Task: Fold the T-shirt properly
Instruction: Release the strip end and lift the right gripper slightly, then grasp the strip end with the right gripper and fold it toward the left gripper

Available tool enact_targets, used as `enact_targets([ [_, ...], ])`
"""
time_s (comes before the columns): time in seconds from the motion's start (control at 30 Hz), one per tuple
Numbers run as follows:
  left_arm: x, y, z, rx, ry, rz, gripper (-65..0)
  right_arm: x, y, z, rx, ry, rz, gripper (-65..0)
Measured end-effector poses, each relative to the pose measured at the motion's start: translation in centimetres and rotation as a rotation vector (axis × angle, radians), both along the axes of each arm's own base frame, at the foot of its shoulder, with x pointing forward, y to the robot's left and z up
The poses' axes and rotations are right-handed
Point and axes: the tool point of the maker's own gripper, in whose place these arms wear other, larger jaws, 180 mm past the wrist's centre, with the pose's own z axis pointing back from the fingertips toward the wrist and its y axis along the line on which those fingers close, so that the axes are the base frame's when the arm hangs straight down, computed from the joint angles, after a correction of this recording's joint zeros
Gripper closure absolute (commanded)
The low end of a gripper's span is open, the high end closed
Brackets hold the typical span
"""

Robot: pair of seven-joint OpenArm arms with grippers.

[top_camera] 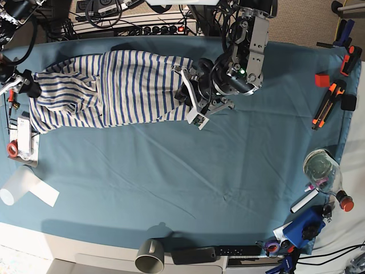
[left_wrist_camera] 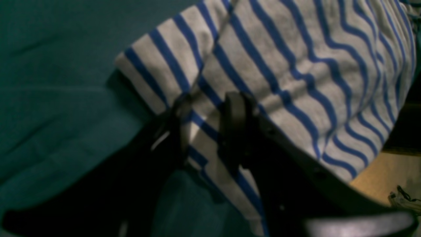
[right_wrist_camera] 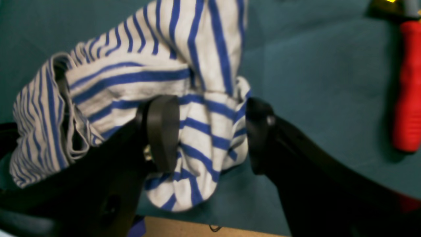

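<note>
The T-shirt [top_camera: 125, 85], white with blue stripes, lies stretched along the far left part of the teal table cloth [top_camera: 199, 182]. My left gripper [top_camera: 191, 97] is at the shirt's right end. In the left wrist view the left gripper [left_wrist_camera: 208, 131] is part open over a fold of the T-shirt [left_wrist_camera: 279, 59], with its black fingers [left_wrist_camera: 235, 131] on either side of the fold. At the shirt's left end, near the table edge, is my right gripper [top_camera: 25, 85]. The right gripper [right_wrist_camera: 210, 135] stands open, and a bunched part of the T-shirt [right_wrist_camera: 138, 75] hangs loosely between its jaws.
A red-handled tool [right_wrist_camera: 408, 89] lies beside the right gripper. Orange tools [top_camera: 328, 103] and a clear jar [top_camera: 322, 165] sit along the right edge. A grey cup [top_camera: 150, 257] and a remote [top_camera: 219, 252] are at the front edge, and white paper [top_camera: 23, 188] at the left.
</note>
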Motion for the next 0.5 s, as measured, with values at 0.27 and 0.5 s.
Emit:
enact_targets([
  [0.27,0.0,0.0,0.0,-0.001,-0.001,0.000,-16.6,-1.4,1.7,-3.3,0.020,0.075,-0.021,-32.3],
  [0.5,0.0,0.0,0.0,-0.002,-0.002,0.000,-16.6,-1.6,1.4,-4.4,-0.020,0.082,-0.060,-32.2],
])
